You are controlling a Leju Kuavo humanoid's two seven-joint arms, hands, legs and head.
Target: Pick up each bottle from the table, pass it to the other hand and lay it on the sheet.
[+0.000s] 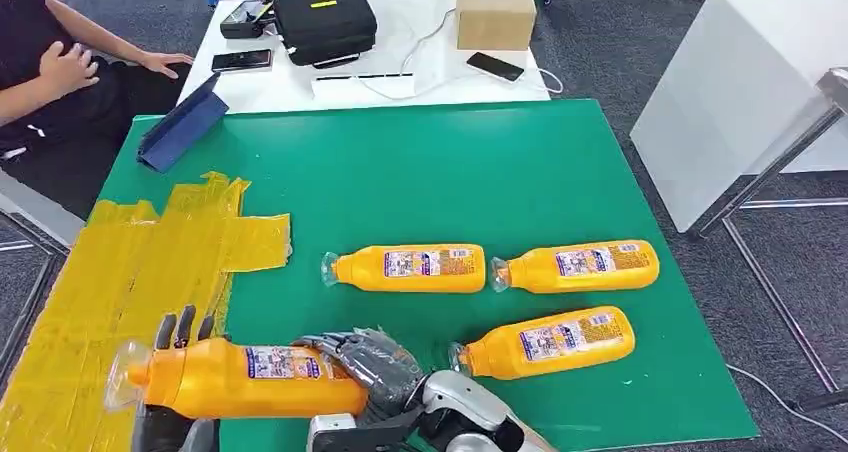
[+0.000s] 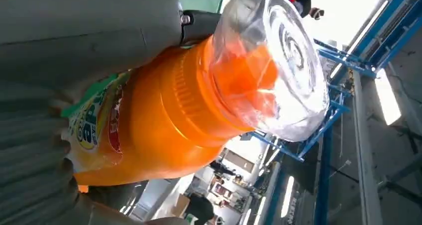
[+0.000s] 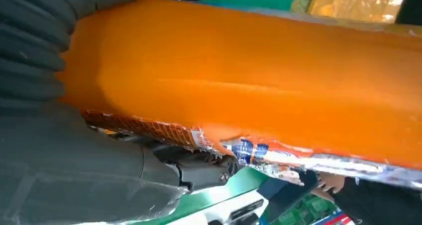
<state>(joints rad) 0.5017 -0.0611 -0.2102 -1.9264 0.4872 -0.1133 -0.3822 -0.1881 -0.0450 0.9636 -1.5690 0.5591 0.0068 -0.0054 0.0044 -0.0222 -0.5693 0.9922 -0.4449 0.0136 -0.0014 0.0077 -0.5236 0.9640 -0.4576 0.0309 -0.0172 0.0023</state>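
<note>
So the held bottle (image 1: 235, 377) is up off the table, lying sideways in the air with its clear cap (image 1: 125, 372) pointing out over the yellow sheet (image 1: 120, 282). It's right in the middle of a handover, as far as I can judge. The right hand (image 1: 365, 367) is wrapped around the bottom end, and the right wrist view shows its fingers pressed snug against the orange body. The left hand (image 1: 175, 412) is under the neck end, dark fingers poking up behind the bottle near the cap. In the left wrist view the thumb and ribbed cover sit against the bottle, so it looks like it's gripping too, though how firmly I can't tell.

Progress-wise: nothing is lying on the sheet yet, from what I can see. Three more bottles are on the green table (image 1: 480, 172): the middle bottle (image 1: 410, 268), the far bottle (image 1: 580, 266) just beside it end to end, and the near bottle (image 1: 548, 342) close to the right arm. So I'd call it early days: first bottle half passed, then it needs laying on the sheet, then three more rounds.

Past the green top there's a white table (image 1: 290, 87) with a black case (image 1: 323, 20), a box (image 1: 495, 12) and phones (image 1: 495, 66), and a person (image 1: 60, 62) is sitting at the corner.
</note>
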